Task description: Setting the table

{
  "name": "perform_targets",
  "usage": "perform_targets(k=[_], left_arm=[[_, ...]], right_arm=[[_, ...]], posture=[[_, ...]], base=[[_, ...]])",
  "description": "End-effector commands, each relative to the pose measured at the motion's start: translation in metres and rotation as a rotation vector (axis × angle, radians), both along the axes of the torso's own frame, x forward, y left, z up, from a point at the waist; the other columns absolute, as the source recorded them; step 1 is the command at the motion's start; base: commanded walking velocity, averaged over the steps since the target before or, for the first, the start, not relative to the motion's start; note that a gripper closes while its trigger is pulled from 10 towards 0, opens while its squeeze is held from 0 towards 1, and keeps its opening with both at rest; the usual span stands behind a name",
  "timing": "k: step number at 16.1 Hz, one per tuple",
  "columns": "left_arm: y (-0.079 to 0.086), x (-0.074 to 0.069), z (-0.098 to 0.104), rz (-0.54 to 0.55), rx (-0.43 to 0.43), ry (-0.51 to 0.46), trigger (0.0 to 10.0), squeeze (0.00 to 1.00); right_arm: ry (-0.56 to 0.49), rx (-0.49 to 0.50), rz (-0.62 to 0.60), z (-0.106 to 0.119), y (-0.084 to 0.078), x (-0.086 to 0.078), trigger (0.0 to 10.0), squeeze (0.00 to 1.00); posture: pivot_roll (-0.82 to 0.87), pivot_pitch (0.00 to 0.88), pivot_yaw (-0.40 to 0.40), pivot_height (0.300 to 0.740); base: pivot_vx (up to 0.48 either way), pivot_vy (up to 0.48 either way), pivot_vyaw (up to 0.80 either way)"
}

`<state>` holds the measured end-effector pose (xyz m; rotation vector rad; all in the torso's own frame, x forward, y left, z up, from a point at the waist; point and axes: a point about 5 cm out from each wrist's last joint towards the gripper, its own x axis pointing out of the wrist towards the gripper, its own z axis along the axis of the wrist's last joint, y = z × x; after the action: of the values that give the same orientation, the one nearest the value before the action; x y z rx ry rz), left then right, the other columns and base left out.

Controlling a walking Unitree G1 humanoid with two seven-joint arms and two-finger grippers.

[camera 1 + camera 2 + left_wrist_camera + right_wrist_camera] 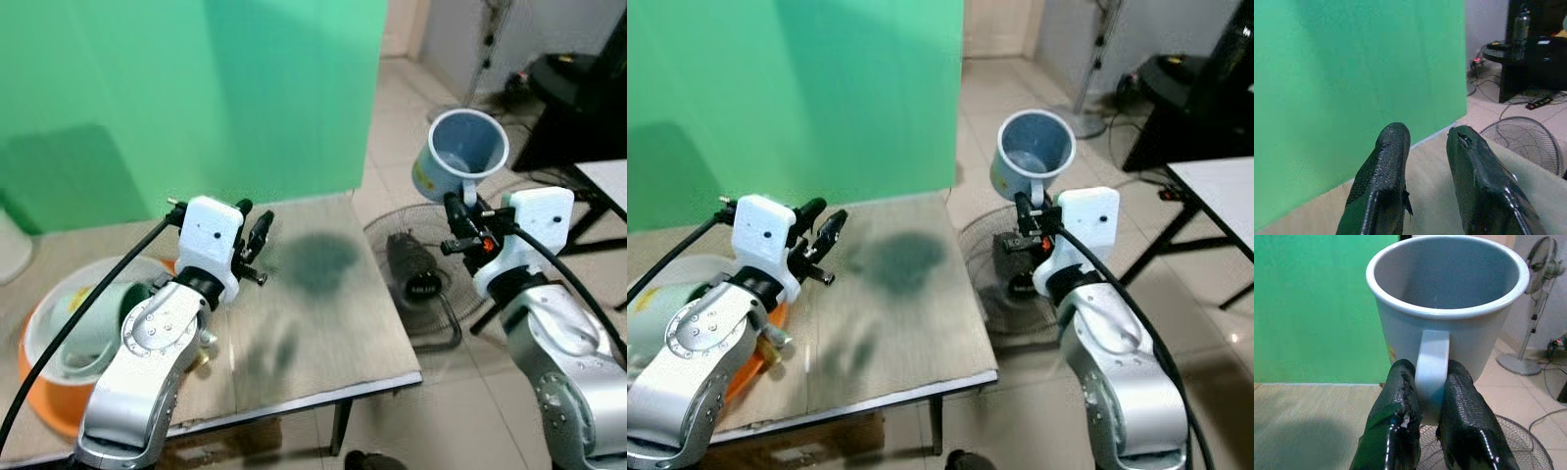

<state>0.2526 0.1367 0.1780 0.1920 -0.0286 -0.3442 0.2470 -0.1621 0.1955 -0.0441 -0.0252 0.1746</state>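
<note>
Closest to me on my left, an orange bowl [39, 401] sits at the near left edge of the wooden surface [323, 343], with a white bowl [44, 313] nested in it and a pale green cup [98, 328] lying inside that; my left arm crosses in front of them. A little further in, my left gripper [257, 238] hangs over the bare middle of the surface, its two black fingers [1382, 181] slightly apart with nothing between them, pointing toward the green backdrop [196, 88]. A dark shadow patch lies on the wood just beyond that gripper. On my right side, past the surface's right edge, my right gripper [460, 217] is raised in the air, clamped on the handle of a pale blue mug [460, 157]; the wrist view shows both fingers [1396, 421] pressed against either side of the handle. The mug is held off the surface, its open mouth tilted toward my head camera, and it hangs above the tiled floor [411, 411]. Below it, a fan [416, 274] lies flat on the floor just beside the surface's right edge. Further back on the right I see part of a white table [607, 181], then a black stand [573, 88] and cables near the far wall.
</note>
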Motion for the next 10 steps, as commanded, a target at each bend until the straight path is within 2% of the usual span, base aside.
perform_targets(k=[1, 5, 10], left_arm=[[0.0021, -0.0006, 0.0022, 0.017, 0.006, -0.007, 10.0, 0.0], [0.0024, -0.0014, 0.0008, 0.021, 0.006, -0.004, 10.0, 0.0], [-0.0013, 0.0011, -0.0028, 0.017, -0.001, 0.011, 10.0, 0.0]], right_arm=[[-0.023, -0.007, 0.021, 0.0076, 0.0024, 0.0, 10.0, 0.0], [-0.005, -0.021, 0.029, 0.0057, 0.0008, -0.0007, 10.0, 0.0], [0.042, 0.007, -0.01, -0.002, -0.0022, -0.0012, 10.0, 0.0]], posture=[[0.12, 0.0, 0.003, 0.74], [0.11, 0.0, 0.001, 0.74], [0.08, 0.0, 0.015, 0.74]], base=[[0.0, 0.0, -0.79], [0.0, 0.0, -0.78], [0.0, 0.0, -0.77]])
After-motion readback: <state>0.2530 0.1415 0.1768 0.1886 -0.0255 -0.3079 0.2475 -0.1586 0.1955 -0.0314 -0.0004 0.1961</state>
